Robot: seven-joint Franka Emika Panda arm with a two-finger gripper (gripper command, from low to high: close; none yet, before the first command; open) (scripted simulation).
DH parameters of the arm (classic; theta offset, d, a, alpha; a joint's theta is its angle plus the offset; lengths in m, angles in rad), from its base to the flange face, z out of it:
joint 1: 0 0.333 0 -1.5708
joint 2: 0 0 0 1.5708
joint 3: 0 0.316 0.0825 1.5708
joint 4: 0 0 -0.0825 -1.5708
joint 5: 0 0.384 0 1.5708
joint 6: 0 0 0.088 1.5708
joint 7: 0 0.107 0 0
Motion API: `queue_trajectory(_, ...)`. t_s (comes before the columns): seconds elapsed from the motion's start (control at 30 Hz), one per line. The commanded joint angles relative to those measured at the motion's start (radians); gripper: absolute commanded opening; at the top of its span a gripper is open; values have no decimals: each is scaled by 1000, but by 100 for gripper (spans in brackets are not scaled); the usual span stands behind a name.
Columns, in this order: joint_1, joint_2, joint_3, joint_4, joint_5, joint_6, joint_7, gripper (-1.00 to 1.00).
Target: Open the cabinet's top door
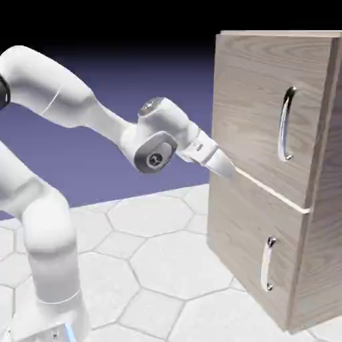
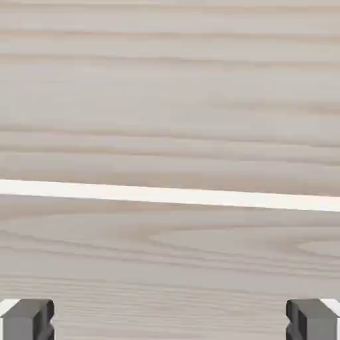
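The light wood-grain cabinet stands at the exterior view's right. Its top door is flush and carries a long curved silver handle. My gripper points at the cabinet front, right at the pale seam between the two doors and well left of the handle. In the hand view, wood grain fills the picture, crossed by the seam. The gripper is open, its grey fingertips far apart at the bottom corners with nothing between them.
Below the seam sits the shorter lower door with a small silver handle. The white arm arches in from the left over the hexagon-patterned floor.
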State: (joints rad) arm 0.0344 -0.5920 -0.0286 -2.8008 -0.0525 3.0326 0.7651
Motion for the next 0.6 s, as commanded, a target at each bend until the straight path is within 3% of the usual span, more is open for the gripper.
queue_trajectory(0.0,19,-18,-24,8,-44,-4,20,0)
queue_trajectory(0.57,335,-328,-428,137,-783,-66,359,0)
